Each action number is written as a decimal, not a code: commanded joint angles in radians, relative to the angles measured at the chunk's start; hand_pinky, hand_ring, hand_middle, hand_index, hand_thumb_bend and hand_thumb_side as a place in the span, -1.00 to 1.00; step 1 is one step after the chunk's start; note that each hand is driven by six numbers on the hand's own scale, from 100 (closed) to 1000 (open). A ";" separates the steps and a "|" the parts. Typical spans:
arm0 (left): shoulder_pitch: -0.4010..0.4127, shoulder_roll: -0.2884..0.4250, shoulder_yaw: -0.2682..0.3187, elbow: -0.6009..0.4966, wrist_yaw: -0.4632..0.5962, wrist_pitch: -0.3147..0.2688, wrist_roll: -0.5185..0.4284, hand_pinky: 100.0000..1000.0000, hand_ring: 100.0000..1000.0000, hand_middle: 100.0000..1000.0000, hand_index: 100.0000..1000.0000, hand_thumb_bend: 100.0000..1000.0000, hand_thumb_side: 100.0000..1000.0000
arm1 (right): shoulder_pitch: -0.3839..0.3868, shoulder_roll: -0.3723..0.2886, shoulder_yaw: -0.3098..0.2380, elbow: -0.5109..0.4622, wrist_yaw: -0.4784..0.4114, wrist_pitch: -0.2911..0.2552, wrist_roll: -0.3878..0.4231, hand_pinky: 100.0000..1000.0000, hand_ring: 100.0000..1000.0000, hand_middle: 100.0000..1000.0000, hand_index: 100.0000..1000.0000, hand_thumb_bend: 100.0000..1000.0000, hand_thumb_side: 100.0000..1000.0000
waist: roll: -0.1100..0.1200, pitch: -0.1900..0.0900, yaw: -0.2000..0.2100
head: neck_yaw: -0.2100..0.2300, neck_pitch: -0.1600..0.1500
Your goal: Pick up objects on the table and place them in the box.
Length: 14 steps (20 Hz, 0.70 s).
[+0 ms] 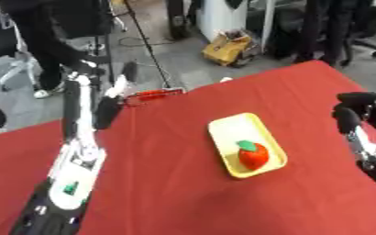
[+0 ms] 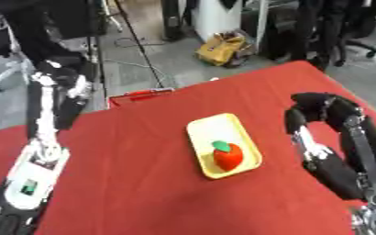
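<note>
Right eye view, right robot hand (image 2: 316, 110) curled, holding nothing; left robot hand (image 2: 56, 75) grip unclear; round red fruit (image 2: 228, 156) in yellow tray (image 2: 203, 128)

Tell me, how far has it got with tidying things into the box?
One red fruit-like object still lies in the yellow tray; the red basket at the table's far edge seems to serve as the box. Neither hand holds anything now: the left hand reaches toward the table's far edge, near the basket there, and the right hand hangs curled beside the tray. The fruit-like object may be what is left.
</note>
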 commanded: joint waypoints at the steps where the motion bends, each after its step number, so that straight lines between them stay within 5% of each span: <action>1: 0.069 0.071 0.062 -0.097 0.144 -0.033 0.017 0.20 0.33 0.42 0.52 0.38 0.86 | -0.002 -0.025 -0.017 -0.024 0.009 0.011 -0.009 0.16 0.16 0.09 0.46 -0.45 0.27 | -0.006 -0.031 0.027 | -0.007 0.007; 7: 0.298 0.093 0.160 -0.103 0.371 -0.099 0.009 0.16 0.31 0.41 0.55 0.35 0.83 | 0.015 -0.029 -0.039 -0.024 0.006 0.036 -0.029 0.15 0.16 0.09 0.46 -0.46 0.25 | -0.006 -0.028 0.089 | -0.019 0.016; 8: 0.312 0.089 0.167 -0.100 0.389 -0.106 0.012 0.16 0.30 0.39 0.56 -0.44 1.00 | 0.016 -0.029 -0.040 -0.024 0.006 0.037 -0.031 0.15 0.16 0.09 0.46 -0.45 0.25 | -0.006 -0.028 0.092 | -0.019 0.018; 9: 0.329 0.079 0.176 -0.098 0.402 -0.111 0.017 0.15 0.30 0.39 0.56 0.34 0.83 | 0.016 -0.029 -0.042 -0.024 0.007 0.039 -0.034 0.15 0.16 0.09 0.46 -0.45 0.25 | -0.006 -0.026 0.097 | -0.020 0.019; 14: 0.377 0.032 0.200 -0.131 0.403 -0.138 0.021 0.14 0.27 0.36 0.55 0.34 0.81 | 0.020 -0.025 -0.044 -0.023 0.006 0.042 -0.039 0.15 0.16 0.09 0.47 -0.45 0.24 | -0.009 -0.028 0.114 | -0.016 0.033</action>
